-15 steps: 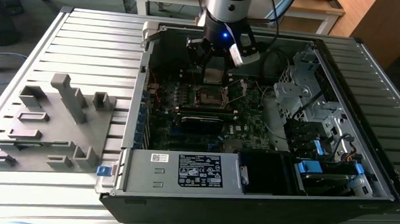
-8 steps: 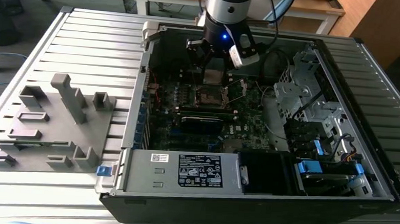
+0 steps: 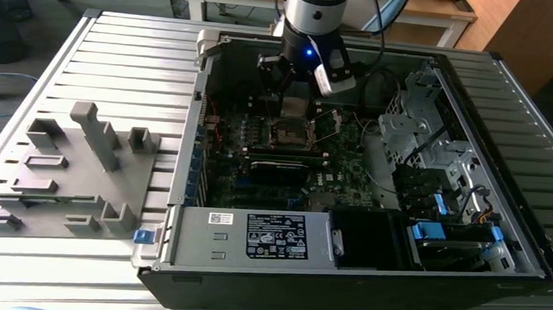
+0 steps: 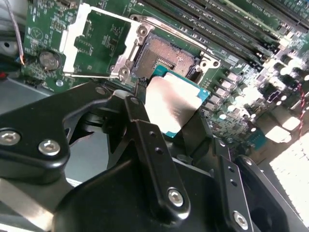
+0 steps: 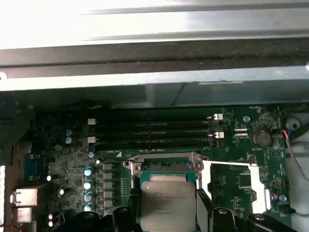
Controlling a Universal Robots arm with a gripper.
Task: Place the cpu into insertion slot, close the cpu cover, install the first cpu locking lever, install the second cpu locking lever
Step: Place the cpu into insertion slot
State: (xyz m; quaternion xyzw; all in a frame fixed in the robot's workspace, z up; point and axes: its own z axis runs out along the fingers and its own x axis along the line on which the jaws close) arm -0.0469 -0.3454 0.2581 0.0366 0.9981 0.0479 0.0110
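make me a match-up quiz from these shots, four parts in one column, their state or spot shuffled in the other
1. cpu
2. insertion slot
3. cpu cover
4. coin cell battery

a. swung open, off the socket
b. held in the gripper
c. empty, contacts exposed
d. round and silver, beside the opened frame

Pairs: 1-b, 2-c, 3-a, 4-d

The cpu has a smooth, dull grey metal top; the cpu cover is bright metal.
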